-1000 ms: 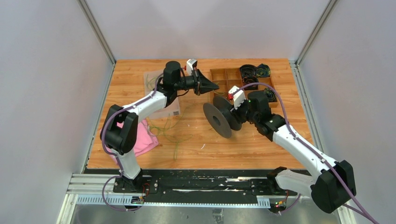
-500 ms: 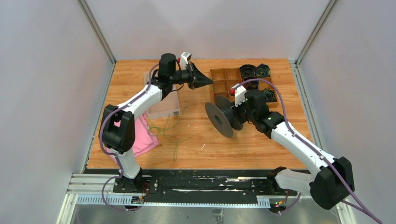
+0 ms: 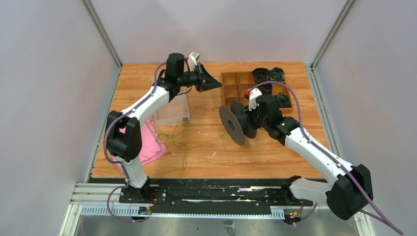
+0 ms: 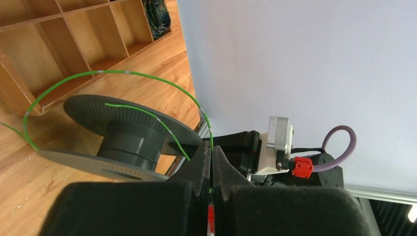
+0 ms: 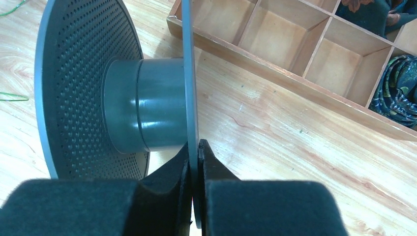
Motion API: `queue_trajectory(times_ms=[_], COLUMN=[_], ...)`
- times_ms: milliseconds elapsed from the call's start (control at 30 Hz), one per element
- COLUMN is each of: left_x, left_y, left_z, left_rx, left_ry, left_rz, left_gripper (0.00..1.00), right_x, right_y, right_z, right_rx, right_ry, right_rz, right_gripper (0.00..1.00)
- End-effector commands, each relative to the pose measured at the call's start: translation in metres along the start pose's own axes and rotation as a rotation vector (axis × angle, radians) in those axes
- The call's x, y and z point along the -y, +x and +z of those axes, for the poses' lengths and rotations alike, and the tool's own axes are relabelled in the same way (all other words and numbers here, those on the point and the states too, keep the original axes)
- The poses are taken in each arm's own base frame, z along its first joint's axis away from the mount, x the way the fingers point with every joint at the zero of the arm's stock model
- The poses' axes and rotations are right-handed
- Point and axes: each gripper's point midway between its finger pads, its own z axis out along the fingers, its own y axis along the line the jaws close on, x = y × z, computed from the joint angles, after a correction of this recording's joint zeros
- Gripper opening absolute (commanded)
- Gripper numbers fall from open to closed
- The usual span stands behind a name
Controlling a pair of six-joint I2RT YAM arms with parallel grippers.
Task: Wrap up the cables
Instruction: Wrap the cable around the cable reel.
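Note:
The cables are thin green wires; a loose tangle [image 3: 178, 133] lies on the table left of centre. One cable [image 4: 123, 73] arcs over the black spool [image 4: 129, 142] and runs down between the jaws of my left gripper [image 4: 211, 151], which is shut on it. That left gripper [image 3: 219, 84] hangs above the table, left of the wooden tray. My right gripper [image 5: 195, 145] is shut on the thin edge of one flange of the spool [image 5: 83, 88]. In the top view the spool [image 3: 232, 126] stands on edge, with the right gripper [image 3: 249, 120] at its rear flange.
A wooden compartment tray [image 3: 235, 78] sits at the back right, with dark coiled bundles [image 3: 268, 74] in its far cells. A clear plastic box [image 3: 173, 111] and a pink cloth [image 3: 150, 145] lie at the left, near the left arm.
The right jaws have closed on the spool's flange, and the spool has shifted slightly right. The left gripper has pulled back toward the far wall with the cable in it.

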Motion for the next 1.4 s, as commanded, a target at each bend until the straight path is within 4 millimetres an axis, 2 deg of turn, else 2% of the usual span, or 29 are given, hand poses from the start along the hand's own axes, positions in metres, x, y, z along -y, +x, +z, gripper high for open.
queue_trajectory(times_ms=[0,233,400,533,800,933,1267,1367], left_x=[0.033,0.052,0.048,0.046,0.044,0.045,0.043,0.044], left_y=[0.004,0.038,0.045,0.046,0.048,0.049,0.053,0.054], left_z=[-0.006,0.011,0.016,0.018,0.019,0.018,0.015,0.014], left_rx=[-0.001,-0.095,-0.118,-0.128,-0.133,-0.141,-0.148,-0.149], left_ry=[0.078,0.14,0.131,0.141,0.141,0.143,0.14,0.142], left_rz=[0.027,-0.038,-0.079,-0.121,-0.145,-0.147,-0.154,-0.151], left_gripper=[0.0,0.0,0.0,0.0,0.0,0.0,0.0,0.0], right_x=[-0.001,-0.003,0.003,0.003,-0.016,-0.022,-0.033,-0.037], right_y=[-0.016,-0.028,-0.035,-0.043,-0.079,-0.099,-0.121,-0.124], right_z=[0.003,0.0,-0.007,-0.014,-0.034,-0.038,-0.03,-0.026], right_rx=[0.032,0.08,0.127,0.18,0.284,0.309,0.328,0.325], right_ry=[0.023,-0.007,-0.014,-0.041,-0.165,-0.205,-0.267,-0.296], right_rz=[0.02,-0.05,-0.115,-0.171,-0.338,-0.358,-0.405,-0.408], right_gripper=[0.09,0.34,0.55,0.62,0.65,0.63,0.55,0.49])
